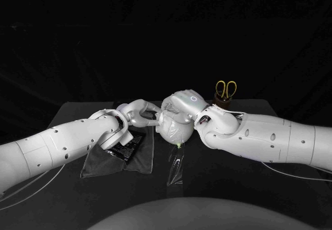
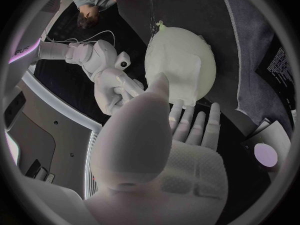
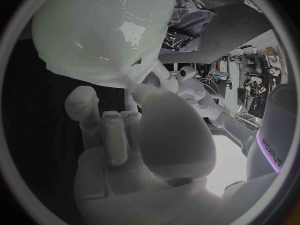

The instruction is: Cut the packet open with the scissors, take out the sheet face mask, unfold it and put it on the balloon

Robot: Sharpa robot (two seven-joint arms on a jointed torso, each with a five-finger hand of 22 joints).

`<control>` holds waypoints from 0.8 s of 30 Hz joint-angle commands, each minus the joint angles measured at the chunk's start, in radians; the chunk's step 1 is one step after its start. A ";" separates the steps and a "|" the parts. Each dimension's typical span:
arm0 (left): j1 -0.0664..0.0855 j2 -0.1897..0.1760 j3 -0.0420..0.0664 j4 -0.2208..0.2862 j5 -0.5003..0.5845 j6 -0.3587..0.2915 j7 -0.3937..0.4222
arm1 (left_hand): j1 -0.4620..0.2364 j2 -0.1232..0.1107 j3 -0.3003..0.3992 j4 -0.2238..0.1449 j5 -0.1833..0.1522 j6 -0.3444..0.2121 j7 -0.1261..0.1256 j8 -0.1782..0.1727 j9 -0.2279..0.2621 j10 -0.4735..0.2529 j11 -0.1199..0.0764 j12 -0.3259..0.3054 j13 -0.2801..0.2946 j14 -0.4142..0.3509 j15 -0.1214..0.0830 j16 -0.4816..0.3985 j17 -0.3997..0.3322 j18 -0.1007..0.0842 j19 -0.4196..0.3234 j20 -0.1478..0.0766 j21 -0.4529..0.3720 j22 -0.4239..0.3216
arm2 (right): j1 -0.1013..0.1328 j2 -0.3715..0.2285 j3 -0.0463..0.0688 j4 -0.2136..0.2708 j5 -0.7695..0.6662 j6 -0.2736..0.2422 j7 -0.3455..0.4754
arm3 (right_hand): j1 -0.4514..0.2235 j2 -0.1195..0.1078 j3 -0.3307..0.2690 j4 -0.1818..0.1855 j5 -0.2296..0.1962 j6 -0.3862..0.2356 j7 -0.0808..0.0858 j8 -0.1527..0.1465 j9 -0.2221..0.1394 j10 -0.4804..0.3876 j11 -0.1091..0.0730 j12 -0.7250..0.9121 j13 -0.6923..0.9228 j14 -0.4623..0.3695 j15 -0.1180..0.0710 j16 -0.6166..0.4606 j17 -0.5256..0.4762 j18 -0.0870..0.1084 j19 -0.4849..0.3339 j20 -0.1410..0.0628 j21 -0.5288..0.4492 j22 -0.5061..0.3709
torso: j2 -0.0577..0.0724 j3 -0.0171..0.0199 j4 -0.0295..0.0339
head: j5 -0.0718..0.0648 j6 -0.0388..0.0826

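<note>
The pale balloon (image 1: 173, 130) hangs above the table's middle, knot downward, between my two hands. A glossy whitish sheet, the face mask (image 2: 182, 60), lies over its surface (image 3: 103, 30). My right hand (image 1: 184, 104) sits on top of the balloon and holds it, fingers (image 3: 111, 135) curled against its side. My left hand (image 1: 141, 113) reaches in from the other side, its spread fingertips (image 2: 195, 116) touching the balloon's edge. The black packet (image 1: 128, 143) lies on a dark cloth (image 1: 119, 160). The yellow-handled scissors (image 1: 226, 89) stand in a holder at the back.
A clear strip of film (image 1: 176, 165) lies on the table below the balloon. White cables (image 1: 297, 176) run along the table under my right arm and past my left arm.
</note>
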State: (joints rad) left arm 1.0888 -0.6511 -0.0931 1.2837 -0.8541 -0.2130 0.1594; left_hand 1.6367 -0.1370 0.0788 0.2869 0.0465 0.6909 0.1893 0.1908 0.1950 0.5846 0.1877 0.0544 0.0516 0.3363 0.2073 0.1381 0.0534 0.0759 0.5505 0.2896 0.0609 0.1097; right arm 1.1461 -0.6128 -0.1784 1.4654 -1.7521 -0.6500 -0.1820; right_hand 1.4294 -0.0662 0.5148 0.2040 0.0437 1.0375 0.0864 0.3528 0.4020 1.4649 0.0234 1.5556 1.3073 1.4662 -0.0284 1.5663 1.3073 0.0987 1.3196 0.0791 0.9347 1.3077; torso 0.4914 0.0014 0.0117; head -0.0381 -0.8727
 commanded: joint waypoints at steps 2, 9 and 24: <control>0.001 0.003 0.000 0.005 0.004 0.018 0.005 | 0.002 0.009 -0.003 0.001 0.001 -0.006 0.031 -0.004 0.001 -0.008 0.001 -0.006 -0.001 -0.003 0.002 -0.006 -0.001 -0.011 -0.004 0.001 -0.001 -0.001 | 0.001 0.008 0.001 -0.008 -0.002 0.040 -0.005 | 0.006 0.008 0.007 0.000 0.005 -0.002 0.000 0.024 0.024 0.089 -0.006 -0.005 0.244 0.105 -0.006 0.005 0.263 0.016 -0.003 -0.003 -0.009 0.101 | 0.000 0.0013 -0.0004 | 0.000 0.000; 0.001 0.003 0.000 0.005 0.004 0.018 0.004 | 0.002 0.009 -0.003 0.001 0.001 -0.006 0.031 -0.004 0.001 -0.008 0.001 -0.006 -0.001 -0.003 0.002 -0.006 -0.001 -0.011 -0.004 0.001 -0.001 -0.001 | 0.001 0.016 0.001 -0.015 -0.006 0.026 -0.016 | 0.006 0.008 0.008 -0.001 0.005 -0.004 0.000 0.025 0.025 0.088 -0.006 -0.005 0.243 0.105 -0.006 0.005 0.263 0.016 -0.003 -0.003 -0.009 0.102 | 0.000 0.0014 -0.0003 | 0.001 0.000; 0.001 0.000 0.000 0.006 0.004 0.017 0.004 | 0.002 0.009 -0.003 0.001 0.001 -0.006 0.031 -0.004 0.001 -0.008 0.001 -0.006 -0.001 -0.003 0.002 -0.006 -0.001 -0.011 -0.004 0.001 -0.001 -0.001 | 0.001 -0.051 0.001 0.061 0.007 -0.013 0.004 | 0.007 0.008 0.010 -0.002 0.005 -0.006 0.000 0.026 0.026 0.090 -0.006 -0.003 0.245 0.105 -0.006 0.005 0.263 0.015 -0.001 -0.003 -0.003 0.103 | -0.001 0.0010 -0.0009 | 0.005 0.000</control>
State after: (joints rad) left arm 1.0896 -0.6527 -0.0932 1.2863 -0.8535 -0.2125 0.1586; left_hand 1.6367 -0.1370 0.0788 0.2869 0.0464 0.6908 0.1892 0.1907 0.1954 0.5846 0.1877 0.0544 0.0516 0.3363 0.2073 0.1381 0.0534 0.0759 0.5505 0.2896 0.0609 0.1098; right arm 1.1469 -0.6562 -0.1784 1.5154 -1.7481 -0.6471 -0.1892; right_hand 1.4325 -0.0633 0.5174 0.2012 0.0462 1.0263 0.0875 0.3680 0.4021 1.4648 0.0234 1.5517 1.3081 1.4658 -0.0280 1.5667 1.3081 0.0984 1.3195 0.0791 0.9289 1.3073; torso 0.4912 0.0026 0.0112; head -0.0338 -0.8727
